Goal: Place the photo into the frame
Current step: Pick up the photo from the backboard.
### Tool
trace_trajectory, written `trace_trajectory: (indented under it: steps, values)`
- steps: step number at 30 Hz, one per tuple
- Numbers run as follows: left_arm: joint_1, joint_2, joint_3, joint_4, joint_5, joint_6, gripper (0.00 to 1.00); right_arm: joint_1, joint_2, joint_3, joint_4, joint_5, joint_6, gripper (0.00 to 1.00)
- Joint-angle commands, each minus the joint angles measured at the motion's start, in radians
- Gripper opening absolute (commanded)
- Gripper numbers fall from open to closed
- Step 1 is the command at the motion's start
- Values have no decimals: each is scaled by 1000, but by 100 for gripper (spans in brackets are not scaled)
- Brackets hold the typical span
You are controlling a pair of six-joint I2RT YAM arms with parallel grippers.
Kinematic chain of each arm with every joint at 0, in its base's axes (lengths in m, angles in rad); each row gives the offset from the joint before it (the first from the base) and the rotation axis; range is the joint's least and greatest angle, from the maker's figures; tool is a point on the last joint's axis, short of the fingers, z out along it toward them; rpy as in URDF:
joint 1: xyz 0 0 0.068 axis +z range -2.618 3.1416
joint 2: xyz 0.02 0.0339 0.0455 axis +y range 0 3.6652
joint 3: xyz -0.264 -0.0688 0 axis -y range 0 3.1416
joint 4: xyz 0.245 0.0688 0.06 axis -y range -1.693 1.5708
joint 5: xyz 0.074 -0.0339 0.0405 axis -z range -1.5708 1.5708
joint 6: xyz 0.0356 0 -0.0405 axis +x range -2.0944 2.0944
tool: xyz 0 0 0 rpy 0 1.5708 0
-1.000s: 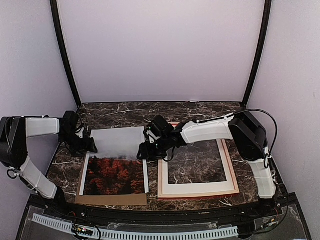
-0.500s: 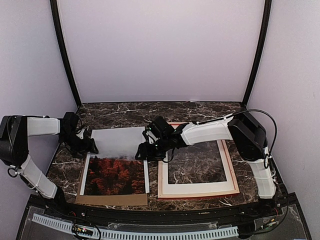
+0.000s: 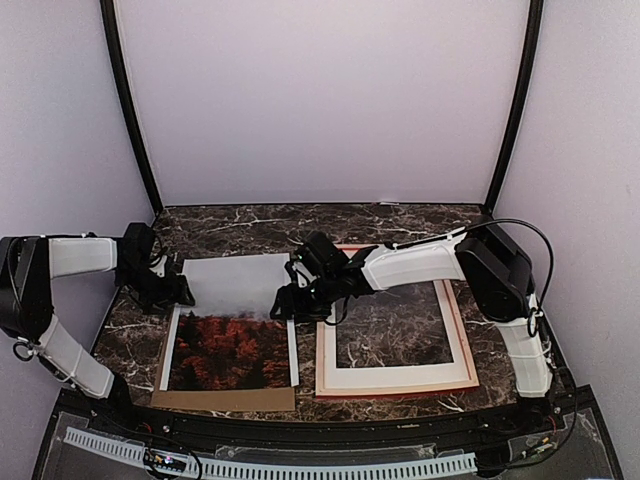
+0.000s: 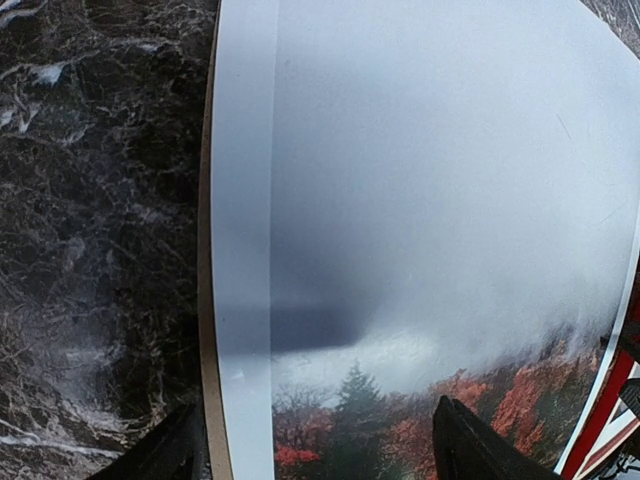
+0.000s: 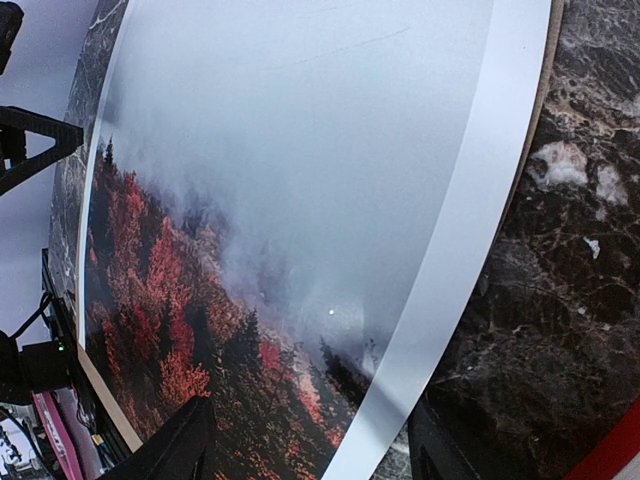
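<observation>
The left end effector stands wide open with nothing in its grasp: in its wrist view one dark fingertip sits over the marble just outside the sheet's edge and the other over the orange trees, so the jaws straddle the left side of the photo. The right end effector is also open and empty, its two fingertips spread to either side of the white strip that borders the photo's right side. Whether either set of tips presses on the paper cannot be told. The photo lies flat and face up on the left half of the table, grey mist toward the back wall and red-orange trees toward the arms. White strips run along both its long sides, and it sits on a brown cardboard backing board that shows past its near edge. Just to the right, apart from the photo, the frame lies flat with a white mat resting in it. Bare marble shows through the mat's opening, and the right arm reaches across the frame's far left corner.
</observation>
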Motion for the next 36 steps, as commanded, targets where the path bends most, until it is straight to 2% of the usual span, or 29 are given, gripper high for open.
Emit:
trace_trajectory:
  steps: [1,24,29,36]
  values:
    - [-12,-15,-16,-11,14,-2,81,8,37,-15,10,-17,9,67]
    - [-76,64,-21,-13,29,-4,80,6,40,-20,32,-34,18,64]
    - [-108,74,-22,-10,36,-8,80,5,30,-33,41,-28,27,58]
    - [-125,78,-23,-6,48,-9,80,-9,-4,-65,74,-14,44,41]
